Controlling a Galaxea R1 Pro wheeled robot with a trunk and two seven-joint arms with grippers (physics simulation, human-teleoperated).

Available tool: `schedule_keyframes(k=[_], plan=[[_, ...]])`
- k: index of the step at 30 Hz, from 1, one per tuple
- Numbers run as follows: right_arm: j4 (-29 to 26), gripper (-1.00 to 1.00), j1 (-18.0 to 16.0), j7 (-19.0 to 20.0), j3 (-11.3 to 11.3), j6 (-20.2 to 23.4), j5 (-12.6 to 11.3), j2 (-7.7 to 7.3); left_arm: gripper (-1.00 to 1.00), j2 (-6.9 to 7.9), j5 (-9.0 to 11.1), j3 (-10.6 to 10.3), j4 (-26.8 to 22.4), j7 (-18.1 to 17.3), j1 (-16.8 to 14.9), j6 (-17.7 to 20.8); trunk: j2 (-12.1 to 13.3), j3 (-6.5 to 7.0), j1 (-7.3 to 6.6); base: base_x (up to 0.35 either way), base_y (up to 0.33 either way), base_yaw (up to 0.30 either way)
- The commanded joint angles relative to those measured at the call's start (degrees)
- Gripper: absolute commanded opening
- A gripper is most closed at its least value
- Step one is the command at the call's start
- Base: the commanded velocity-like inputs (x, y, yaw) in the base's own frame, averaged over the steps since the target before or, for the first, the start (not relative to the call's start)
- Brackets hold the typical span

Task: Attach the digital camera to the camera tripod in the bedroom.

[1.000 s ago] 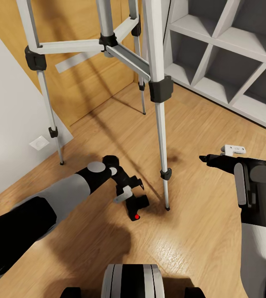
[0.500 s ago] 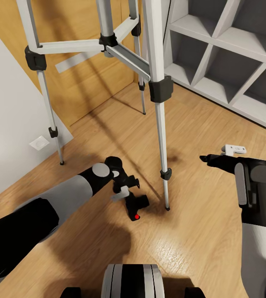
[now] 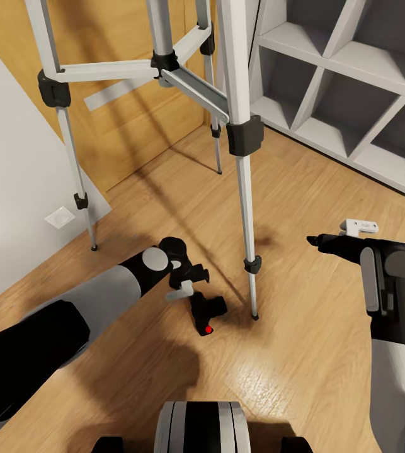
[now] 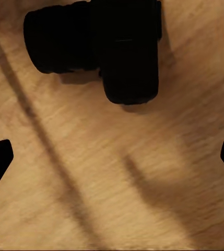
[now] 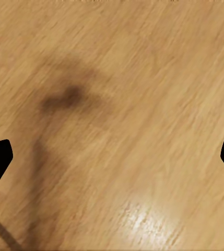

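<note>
Pickup is the step in hand: the digital camera (image 3: 207,313) lies on the floor at seven o'clock of the camera tripod's (image 3: 246,207) near leg, so the left gripper (image 3: 188,284), jaws wide, must descend astride it.

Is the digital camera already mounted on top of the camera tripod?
No, the digital camera lies on the wood floor beside a leg of the camera tripod, just ahead of the open left tool.

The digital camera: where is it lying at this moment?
The digital camera lies on the wood floor in the head view's lower middle, just ahead of the open left gripper and beside the foot of the camera tripod's nearest leg.
</note>
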Motion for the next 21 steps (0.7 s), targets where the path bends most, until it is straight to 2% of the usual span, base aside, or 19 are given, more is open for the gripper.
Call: schedule_keyframes(k=[1,2,5,8,15,21], plan=[[-0.24,1.0,-0.03,0.1,-0.05,0.25,-0.17,-0.01,1.0,-0.01,-1.31,-0.09,0.08,0.15,-0.05,-0.04,-0.01,-0.03,-0.01,0.0,0.0,0.0],[-0.24,1.0,-0.03,0.1,-0.05,0.25,-0.17,-0.01,1.0,-0.01,-1.31,-0.09,0.08,0.15,-0.05,-0.04,-0.01,-0.03,-0.01,0.0,0.0,0.0],[-0.89,1.0,-0.03,0.12,-0.04,0.25,-0.16,-0.01,1.0,-0.06,-3.99,0.12,0.56,0.89,-0.11,0.05,-0.01,-0.03,-0.01,0.0,0.0,0.0],[-1.19,1.0,-0.03,0.13,-0.04,0.25,-0.14,-0.02,1.0,-0.09,-5.03,0.19,0.78,1.92,-0.2,0.13,-0.01,-0.03,-0.01,0.0,0.0,0.0],[-2.39,1.0,-0.03,0.14,-0.04,0.25,-0.08,-0.02,1.0,-0.13,-6.63,0.29,1.29,4.3,-0.43,0.43,-0.01,-0.2,-0.01,0.0,0.0,0.0],[-2.87,1.0,-0.03,0.14,-0.04,0.25,-0.07,-0.02,1.0,-0.14,-6.99,0.31,2.08,4.79,-0.57,0.52,-0.01,-0.63,-0.01,0.0,0.0,0.0]])
